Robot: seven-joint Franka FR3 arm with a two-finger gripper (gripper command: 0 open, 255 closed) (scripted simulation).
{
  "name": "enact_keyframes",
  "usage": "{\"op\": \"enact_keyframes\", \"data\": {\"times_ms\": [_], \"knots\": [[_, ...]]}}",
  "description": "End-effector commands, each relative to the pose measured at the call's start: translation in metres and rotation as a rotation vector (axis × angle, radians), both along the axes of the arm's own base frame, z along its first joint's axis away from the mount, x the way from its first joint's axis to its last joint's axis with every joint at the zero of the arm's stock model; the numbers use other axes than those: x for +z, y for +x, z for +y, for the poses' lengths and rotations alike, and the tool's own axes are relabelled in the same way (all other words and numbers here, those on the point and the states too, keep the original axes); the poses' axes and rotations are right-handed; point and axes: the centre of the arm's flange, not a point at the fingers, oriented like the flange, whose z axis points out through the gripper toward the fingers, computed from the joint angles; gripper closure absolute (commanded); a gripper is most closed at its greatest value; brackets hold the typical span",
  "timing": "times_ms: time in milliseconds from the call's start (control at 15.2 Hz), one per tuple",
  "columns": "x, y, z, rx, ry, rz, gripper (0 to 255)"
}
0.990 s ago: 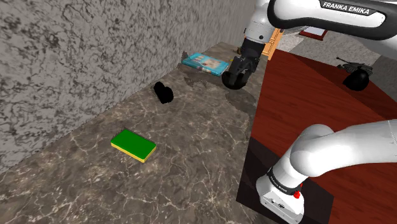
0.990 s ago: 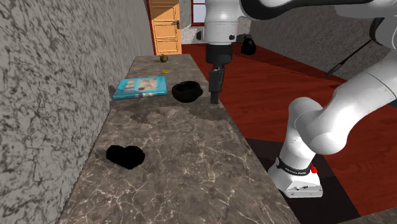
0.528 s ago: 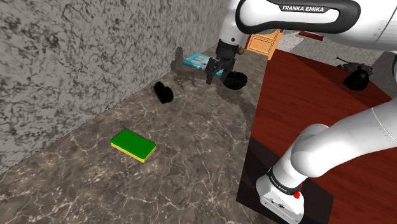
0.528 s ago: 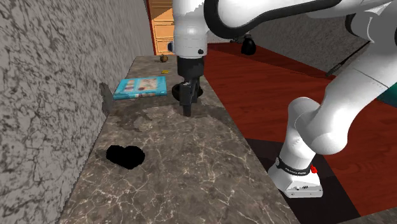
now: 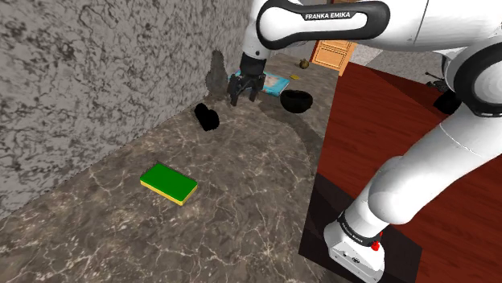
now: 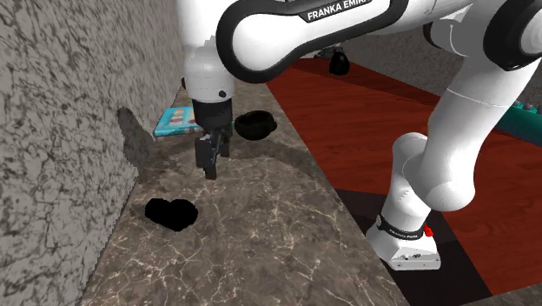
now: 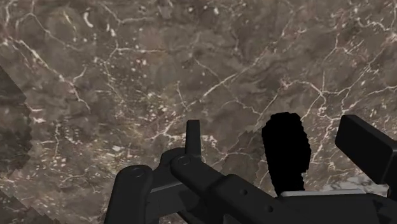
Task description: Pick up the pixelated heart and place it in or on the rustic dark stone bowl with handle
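1. The white Franka arm is reaching out over the brown veined marble countertop. Its all-black two-finger gripper is hanging above the surface, pointing down, close to the grey mottled stone wall.
2. The fingers are standing apart and are clasping nothing.
3. The flat black pixel-edged heart is lying on the countertop just beside the foot of the wall.
4. In the shoulder view the gripper is hovering above the heart and towards that view's right. In the second exterior view it is hovering above the heart and slightly towards that view's right. It is not touching the heart in either view.
5. In the wrist view the heart is showing on the marble between the two spread fingers, nearer the broader one, with neither finger touching it.
6. The black rounded bowl is sitting on the countertop near its outer edge, well apart from the heart. The gripper is hanging between the two in the shoulder view.
7. A flat blue book with a pictured cover is lying near the bowl, on its wall side.
8. A green rectangular sponge with a yellow underside is resting on the marble, well apart from the heart and nearer the shoulder camera.
9. The arm is casting a dark shadow on the wall beside the gripper.
10. A red-brown wooden floor is stretching away beside the countertop.
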Motion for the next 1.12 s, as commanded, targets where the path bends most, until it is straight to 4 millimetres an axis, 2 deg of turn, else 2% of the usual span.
{"op": "enact_keyframes", "data": {"times_ms": [0, 594, 660, 1056], "knots": [[-0.009, 0.021, 0.013, 0.015, -0.003, -0.008, 0], [-0.041, 0.112, 0.077, 0.08, -0.02, -0.042, 0], [-0.041, 0.113, 0.078, 0.081, -0.02, -0.042, 0], [-0.073, 0.115, 0.079, 0.081, -0.02, -0.042, 0]]}}
